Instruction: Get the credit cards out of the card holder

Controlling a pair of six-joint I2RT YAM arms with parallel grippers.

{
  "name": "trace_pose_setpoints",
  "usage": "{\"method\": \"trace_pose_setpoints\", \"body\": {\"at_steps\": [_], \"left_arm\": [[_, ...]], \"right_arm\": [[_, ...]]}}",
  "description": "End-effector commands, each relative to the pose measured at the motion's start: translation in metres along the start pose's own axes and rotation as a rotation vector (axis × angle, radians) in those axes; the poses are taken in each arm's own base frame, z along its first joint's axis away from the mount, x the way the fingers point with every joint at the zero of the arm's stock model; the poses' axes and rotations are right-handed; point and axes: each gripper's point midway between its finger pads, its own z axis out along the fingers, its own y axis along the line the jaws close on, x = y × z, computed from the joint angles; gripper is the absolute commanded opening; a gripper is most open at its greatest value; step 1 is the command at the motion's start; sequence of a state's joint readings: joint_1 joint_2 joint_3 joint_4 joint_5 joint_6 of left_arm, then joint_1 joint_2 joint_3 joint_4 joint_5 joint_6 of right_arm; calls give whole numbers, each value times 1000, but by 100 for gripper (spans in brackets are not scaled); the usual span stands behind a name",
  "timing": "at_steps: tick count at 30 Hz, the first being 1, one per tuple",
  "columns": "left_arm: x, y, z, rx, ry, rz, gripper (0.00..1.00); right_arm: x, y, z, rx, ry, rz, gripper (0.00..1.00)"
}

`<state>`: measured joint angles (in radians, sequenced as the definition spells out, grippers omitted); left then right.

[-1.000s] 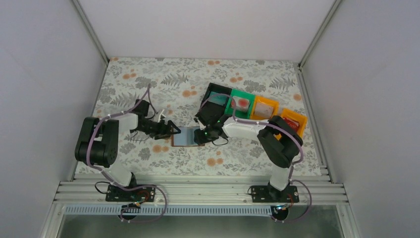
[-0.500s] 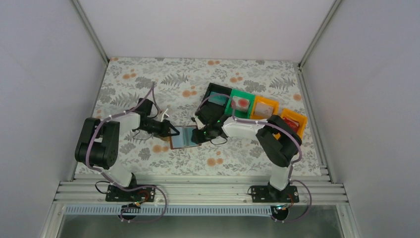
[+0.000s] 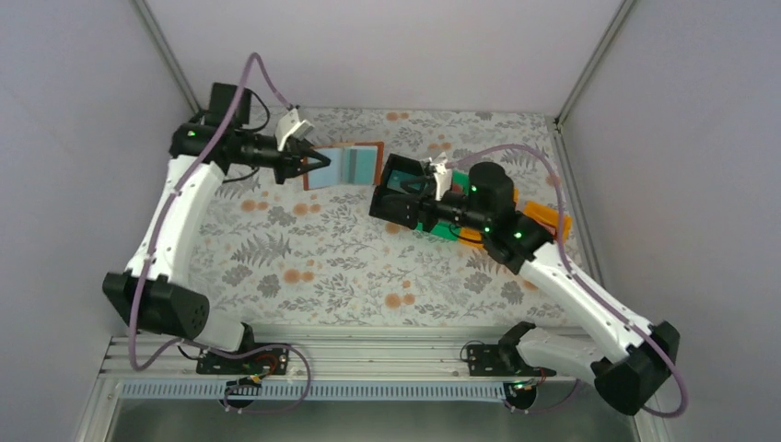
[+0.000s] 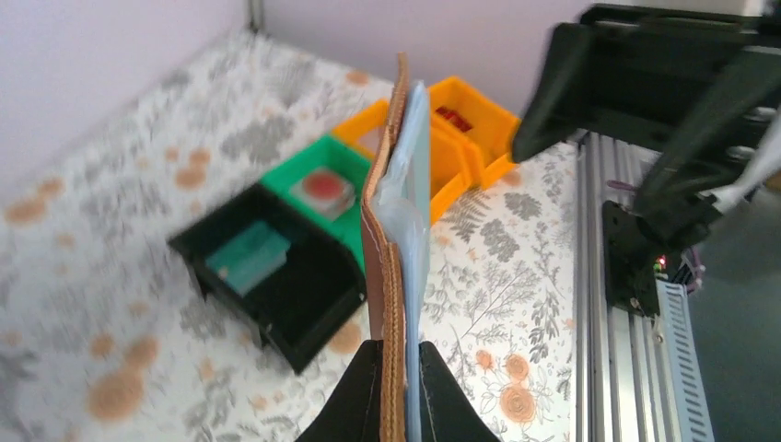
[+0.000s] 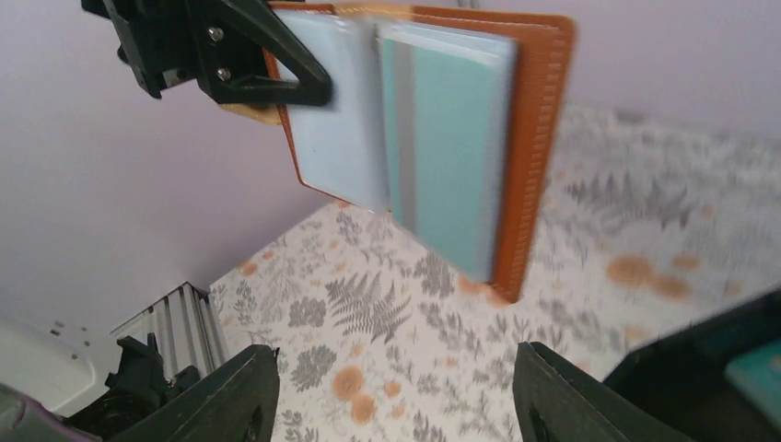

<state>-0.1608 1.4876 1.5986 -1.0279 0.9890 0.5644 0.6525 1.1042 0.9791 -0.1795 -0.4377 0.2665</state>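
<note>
Left gripper [image 4: 398, 366] is pinched tight on one edge of the holder [image 5: 539, 138], dangling it open in the air over the far table [image 3: 304, 258]. It looks light and floppy at the fold. The teal card [image 5: 451, 157] is probably stiff and slick, so I'd grab its edge. Right gripper [image 5: 396, 364] faces it with jaws apart and the arm stretched forward.

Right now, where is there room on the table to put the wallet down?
The flowery table is bare across its near middle, from the front rail up to the bins. The far right corner behind them is bare too. It's crowded by the black bin, green bin and orange bin, under the right arm.
</note>
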Motion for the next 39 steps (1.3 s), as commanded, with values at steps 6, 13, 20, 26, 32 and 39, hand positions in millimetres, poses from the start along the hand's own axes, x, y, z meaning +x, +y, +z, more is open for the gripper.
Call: {"method": "trace_pose_setpoints", "body": {"at_steps": [6,13,20,26,32,39], "left_arm": [[-47,-95,-35,154,-73,211,2],[-60,-118,-39,190,-115,231,2],[-58,-128,-35,229,-112,237,2],[-57,-131,-36,237,-112,257,2],[-56,-135,-28,271,-111,254,2],[-54,-136,-22,282,-101,252,2]], "right_arm": [[-64,39,-42,-70,-174,-275,73],[-72,47,-42,-104,-185,-297,71],[-68,44,-35,-105,-158,-291,61],[-70,38,-38,-56,-158,-315,45],[-63,46,-18,-167,-109,-316,34],[-60,85,-16,-351,-127,-415,29]]}}
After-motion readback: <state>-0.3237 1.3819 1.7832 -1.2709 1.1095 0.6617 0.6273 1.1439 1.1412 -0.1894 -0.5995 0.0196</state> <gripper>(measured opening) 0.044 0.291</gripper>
